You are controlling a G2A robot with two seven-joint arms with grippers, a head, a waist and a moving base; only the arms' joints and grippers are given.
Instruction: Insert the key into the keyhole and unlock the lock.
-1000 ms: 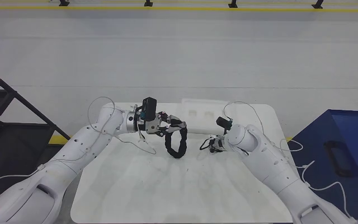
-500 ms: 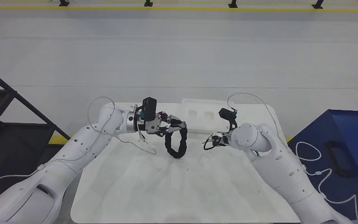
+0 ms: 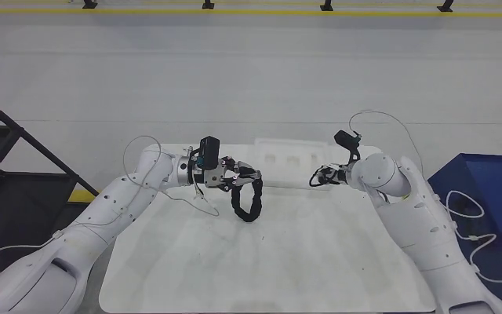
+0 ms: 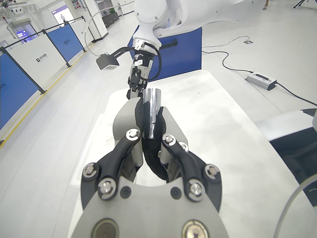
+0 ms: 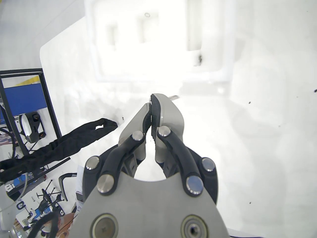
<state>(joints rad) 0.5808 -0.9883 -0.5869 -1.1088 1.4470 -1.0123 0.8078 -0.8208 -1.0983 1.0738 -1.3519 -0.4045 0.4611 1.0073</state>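
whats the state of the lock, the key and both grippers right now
left gripper: shut on the lock
right gripper: shut on the key
lock: held up at its chrome barrel, black loop hanging, no key in it
key: pinched with only its tip showing, well apart from the lock

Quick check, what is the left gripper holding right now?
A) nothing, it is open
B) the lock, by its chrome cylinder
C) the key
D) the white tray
B: in the left wrist view the left gripper is shut on the lock, with the chrome cylinder sticking out of the grip.
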